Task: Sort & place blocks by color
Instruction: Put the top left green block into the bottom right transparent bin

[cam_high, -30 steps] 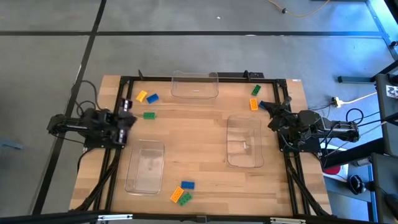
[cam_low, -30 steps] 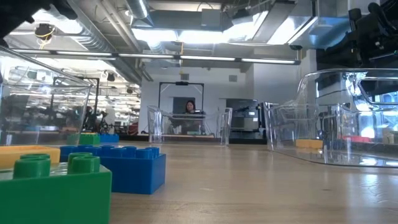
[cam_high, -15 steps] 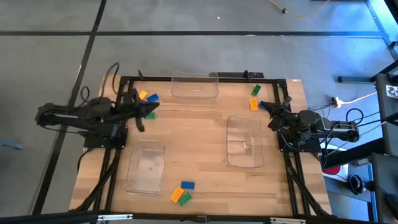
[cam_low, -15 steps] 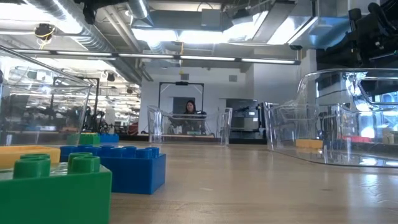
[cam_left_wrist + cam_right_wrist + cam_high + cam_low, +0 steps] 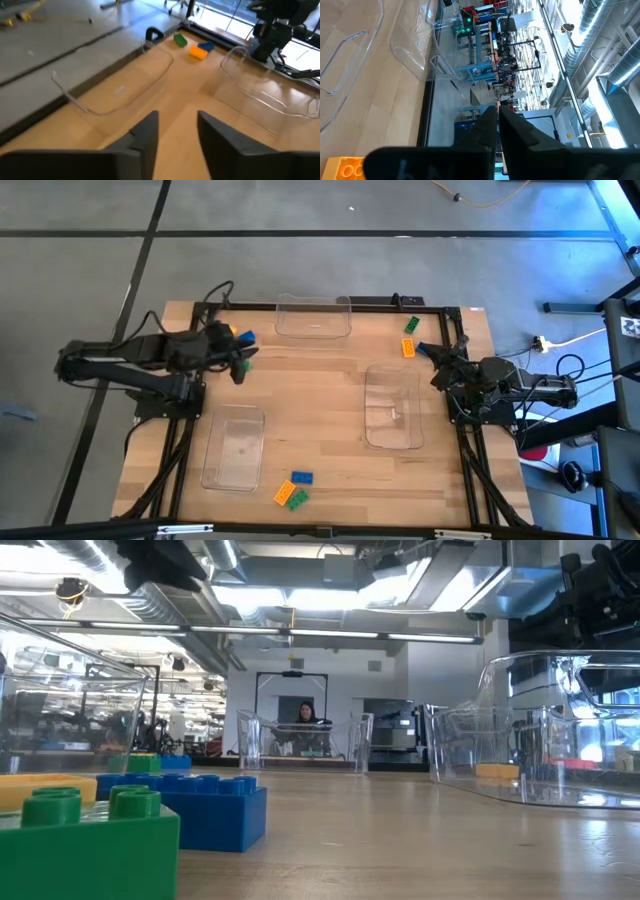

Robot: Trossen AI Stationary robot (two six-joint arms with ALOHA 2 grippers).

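The wooden table (image 5: 330, 405) carries three clear trays: one at the far edge (image 5: 313, 317), one on the right side (image 5: 392, 408) and one on the left side near the front (image 5: 233, 446). The left arm reaches over the table's far left corner, and its gripper (image 5: 238, 362) hangs there with its fingers (image 5: 144, 131) apart and nothing between them; ahead of those fingers lie the far tray (image 5: 120, 85) and, beyond it, the right-side tray (image 5: 265, 97). A green block (image 5: 243, 365) shows right at the fingertips, partly covered by them, and a blue block (image 5: 245, 337) and an orange-yellow block (image 5: 231, 332) lie just beyond the gripper toward the far edge. The right arm waits at the table's right edge, its gripper (image 5: 432, 350) with fingers (image 5: 492, 125) pressed together and empty. Just ahead of those fingers lie an orange-yellow block (image 5: 408, 347) and a blue one (image 5: 421, 346), with a green block (image 5: 411, 325) a little farther on. Well apart from both grippers, near the front edge, a blue block (image 5: 301, 477), an orange-yellow block (image 5: 284, 493) and a green block (image 5: 297, 499) sit close together.
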